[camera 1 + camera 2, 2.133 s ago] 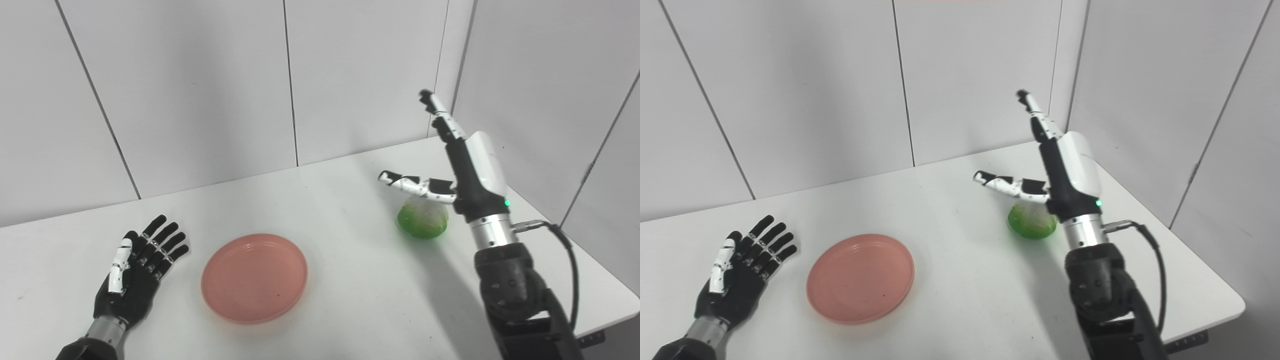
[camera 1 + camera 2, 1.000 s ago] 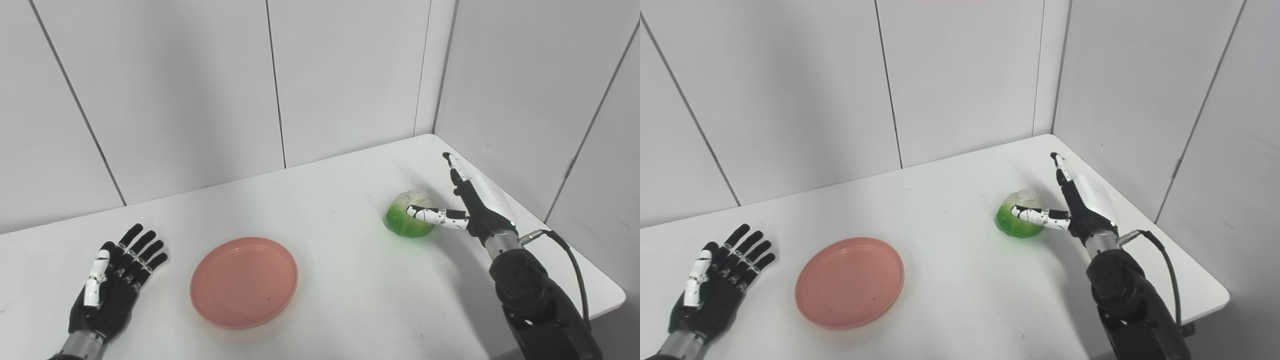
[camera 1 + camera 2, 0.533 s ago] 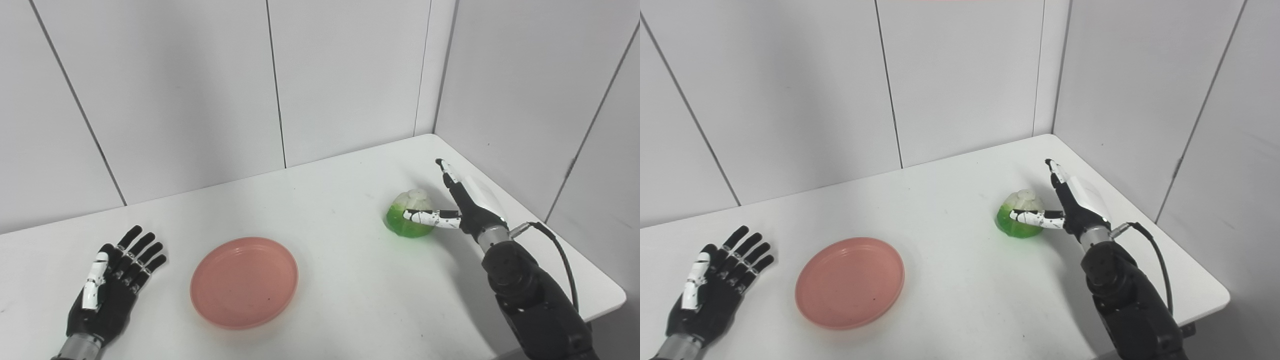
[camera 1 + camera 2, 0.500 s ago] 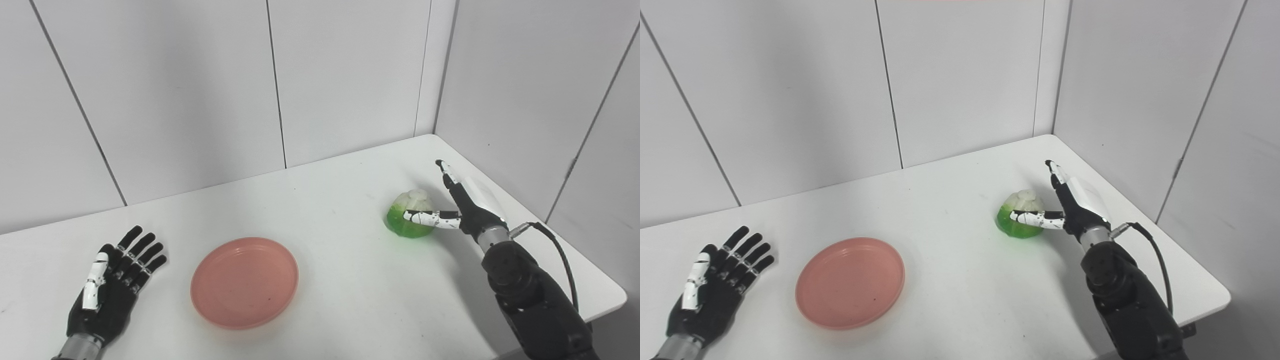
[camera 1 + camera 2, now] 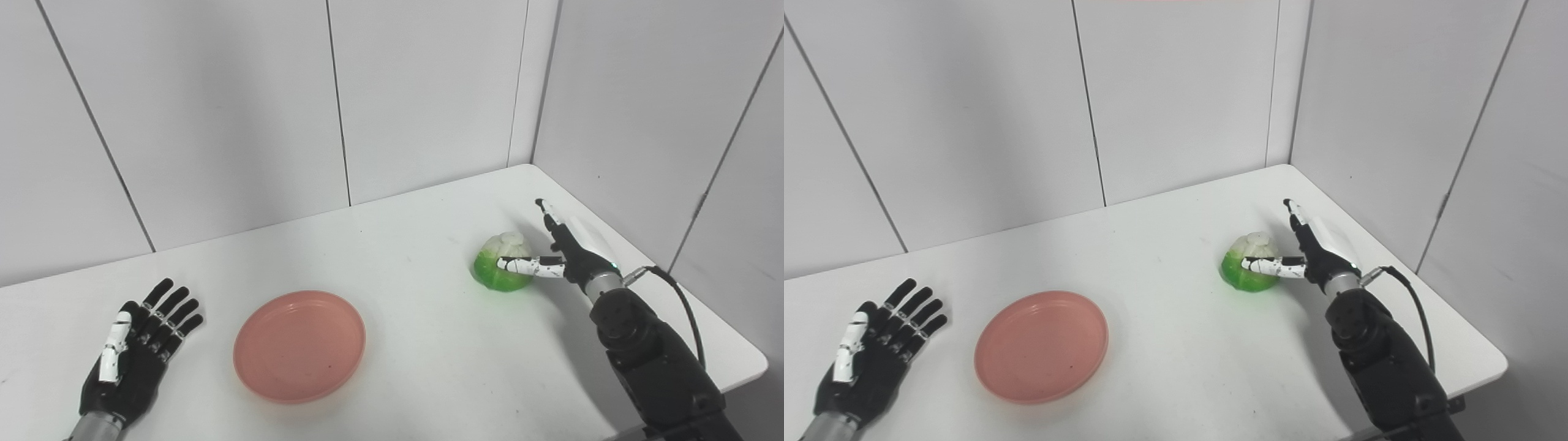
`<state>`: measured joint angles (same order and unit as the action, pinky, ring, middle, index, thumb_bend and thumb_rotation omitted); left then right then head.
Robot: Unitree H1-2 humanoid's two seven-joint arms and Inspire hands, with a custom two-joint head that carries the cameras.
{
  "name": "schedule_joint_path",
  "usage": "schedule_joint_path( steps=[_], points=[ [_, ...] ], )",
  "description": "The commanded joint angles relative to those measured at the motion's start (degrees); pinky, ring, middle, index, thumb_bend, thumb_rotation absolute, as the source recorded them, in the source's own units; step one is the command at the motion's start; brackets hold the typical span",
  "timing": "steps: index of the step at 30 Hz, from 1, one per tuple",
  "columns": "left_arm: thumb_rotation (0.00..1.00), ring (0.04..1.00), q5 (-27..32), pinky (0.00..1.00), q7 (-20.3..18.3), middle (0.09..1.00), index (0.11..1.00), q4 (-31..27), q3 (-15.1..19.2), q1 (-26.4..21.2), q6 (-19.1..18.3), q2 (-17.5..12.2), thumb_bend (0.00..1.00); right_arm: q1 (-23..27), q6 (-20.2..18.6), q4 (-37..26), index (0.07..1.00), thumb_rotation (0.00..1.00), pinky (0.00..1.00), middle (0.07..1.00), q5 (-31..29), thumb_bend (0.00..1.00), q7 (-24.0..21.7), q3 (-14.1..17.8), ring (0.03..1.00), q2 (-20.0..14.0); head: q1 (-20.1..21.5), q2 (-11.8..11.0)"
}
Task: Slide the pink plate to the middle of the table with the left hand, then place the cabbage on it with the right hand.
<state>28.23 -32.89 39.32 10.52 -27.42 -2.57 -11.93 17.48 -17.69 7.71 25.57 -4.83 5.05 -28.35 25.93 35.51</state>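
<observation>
Across your white table [image 5: 429,343], the pink plate [image 5: 299,346] lies near centre. At 8 o'clock your left hand [image 5: 131,361] rests spread, empty. At 3 o'clock your right hand [image 5: 572,248], fingers apart, thumb touching, flanks the cabbage [image 5: 502,263].

Plate [image 5: 299,346] lies between left hand [image 5: 130,364] and cabbage [image 5: 502,267] (right hand [image 5: 572,251] beside it).

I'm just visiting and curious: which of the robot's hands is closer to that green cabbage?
The right hand. It sits open right beside the cabbage, its thumb lying across the cabbage's front. The left hand rests open far across the table, beyond the pink plate.
</observation>
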Motion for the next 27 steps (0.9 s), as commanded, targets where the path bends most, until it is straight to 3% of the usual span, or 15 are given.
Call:
schedule_joint_path(
  steps=[1,10,27],
  points=[
    [0.84,0.846,-1.32,0.83,1.0,0.859,0.857,3.52,-0.73,5.96,-4.45,0.05,0.45,3.06,-0.37,-0.82,1.0,0.54,0.7,1.0,-0.4,1.0,0.04,0.02,0.925,-1.97,-0.1,0.05],
    [0.84,0.848,-1.31,0.83,1.55,0.858,0.851,1.61,-0.97,6.58,-5.51,0.11,0.44,4.41,2.64,2.75,1.0,0.51,0.91,1.0,-1.25,1.0,0.51,-1.94,0.999,-2.16,-0.2,0.38],
    [0.86,0.867,-0.63,0.85,1.32,0.875,0.863,-0.7,-1.78,7.46,-6.34,-0.06,0.44,7.31,3.27,6.54,1.0,0.51,0.88,1.0,-2.12,1.0,-0.16,-5.59,0.995,-2.36,-0.5,1.08]
  ],
)
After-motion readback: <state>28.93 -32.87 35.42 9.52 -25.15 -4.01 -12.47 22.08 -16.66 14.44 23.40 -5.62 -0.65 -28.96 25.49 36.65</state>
